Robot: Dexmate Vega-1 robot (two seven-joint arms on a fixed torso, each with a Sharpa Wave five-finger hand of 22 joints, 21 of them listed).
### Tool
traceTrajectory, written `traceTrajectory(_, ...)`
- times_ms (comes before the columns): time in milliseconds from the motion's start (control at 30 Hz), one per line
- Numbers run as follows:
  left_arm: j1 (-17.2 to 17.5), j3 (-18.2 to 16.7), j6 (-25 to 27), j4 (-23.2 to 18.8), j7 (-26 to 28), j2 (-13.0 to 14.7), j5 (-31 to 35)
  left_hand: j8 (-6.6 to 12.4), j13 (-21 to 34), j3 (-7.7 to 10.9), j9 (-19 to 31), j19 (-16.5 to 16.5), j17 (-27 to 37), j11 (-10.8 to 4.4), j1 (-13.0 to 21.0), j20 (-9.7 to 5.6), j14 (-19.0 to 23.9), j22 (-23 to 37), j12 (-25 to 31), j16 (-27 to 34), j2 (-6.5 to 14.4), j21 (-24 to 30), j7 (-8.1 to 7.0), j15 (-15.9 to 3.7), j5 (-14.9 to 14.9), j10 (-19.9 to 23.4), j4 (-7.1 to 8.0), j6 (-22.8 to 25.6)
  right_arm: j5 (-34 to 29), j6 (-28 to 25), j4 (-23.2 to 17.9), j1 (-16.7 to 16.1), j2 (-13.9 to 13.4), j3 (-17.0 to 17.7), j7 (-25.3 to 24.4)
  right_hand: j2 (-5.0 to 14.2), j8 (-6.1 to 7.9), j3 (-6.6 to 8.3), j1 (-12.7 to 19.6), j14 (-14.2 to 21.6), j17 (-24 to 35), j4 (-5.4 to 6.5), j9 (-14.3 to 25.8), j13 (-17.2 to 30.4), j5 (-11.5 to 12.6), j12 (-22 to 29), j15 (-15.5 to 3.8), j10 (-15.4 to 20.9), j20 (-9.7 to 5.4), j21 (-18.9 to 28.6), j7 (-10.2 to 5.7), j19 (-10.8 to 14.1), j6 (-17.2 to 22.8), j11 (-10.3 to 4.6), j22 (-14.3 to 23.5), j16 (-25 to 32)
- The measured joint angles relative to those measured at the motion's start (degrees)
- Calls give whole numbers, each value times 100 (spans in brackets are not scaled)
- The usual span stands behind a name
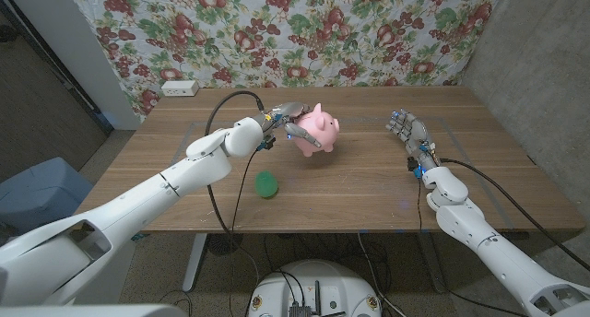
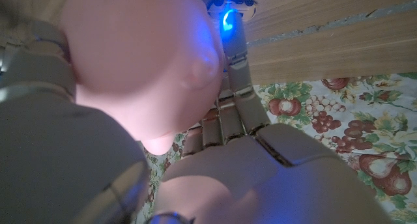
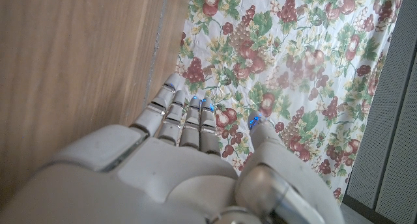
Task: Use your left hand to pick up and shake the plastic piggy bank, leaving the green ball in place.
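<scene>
The pink plastic piggy bank (image 1: 315, 131) hangs tilted above the middle of the wooden table (image 1: 369, 183), gripped by my left hand (image 1: 279, 122) from its left side. In the left wrist view the pink body (image 2: 130, 55) presses close against my fingers (image 2: 238, 74), blurred and near. The green ball (image 1: 266, 184) lies on the table in front of and below the piggy bank, apart from both hands. My right hand (image 1: 408, 133) stands at the right side of the table with fingers extended and holds nothing; the right wrist view shows those fingers (image 3: 186, 116) straight.
A white power strip (image 1: 180, 88) lies at the table's far left corner. A floral cloth (image 1: 304, 31) hangs behind the table. A black cable (image 1: 226, 160) loops off my left forearm over the front edge. A blue bin (image 1: 41, 193) stands on the floor to the left.
</scene>
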Motion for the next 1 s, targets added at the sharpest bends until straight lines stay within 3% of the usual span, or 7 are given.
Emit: traceTrajectory(1000,-299,320,106,124,-704,-32,399,-21,-76,10,2,0,-27,-1,-60,0,0,15,-9,-45,61,0,-2,0,-56,1,-10,41,-23,17,19,-2,30,0,-59,0,0,0,0,0,0,0,0,0,0,0,0,0,1,-41,0,-1,0,0,0,0)
